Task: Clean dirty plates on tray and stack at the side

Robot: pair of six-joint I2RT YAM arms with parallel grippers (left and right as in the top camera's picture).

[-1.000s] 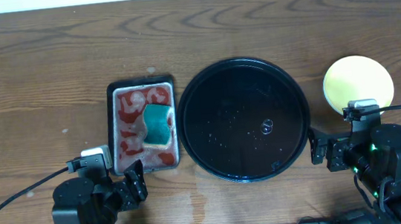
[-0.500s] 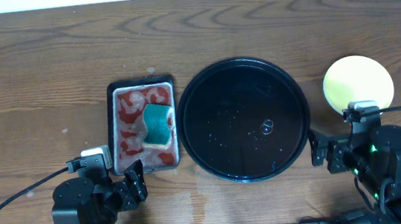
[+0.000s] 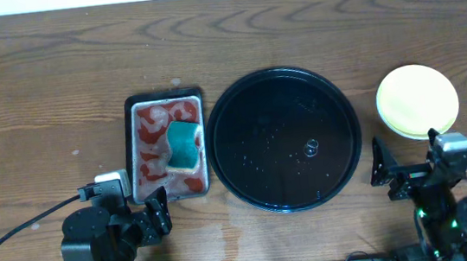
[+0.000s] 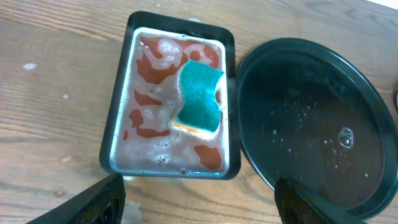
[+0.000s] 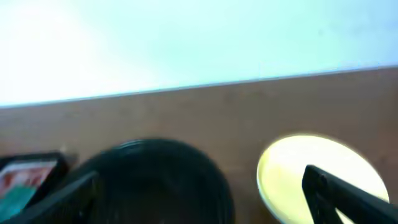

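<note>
While both sets of jaws stand wide and empty, the plates (image 3: pixel 417 98), yellow one on top, sit on the table (image 3: pixel 37 81) right of the wet tray (image 3: pixel 258 119), just ahead of the right gripper (image 5: pixel 199 193), well apart from the left gripper (image 4: pixel 199 196); being round, they have no long axis; no writing can be read

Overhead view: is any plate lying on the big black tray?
No, the black tray holds only water droplets, and the pale yellow plate sits on the table beside it.
</note>
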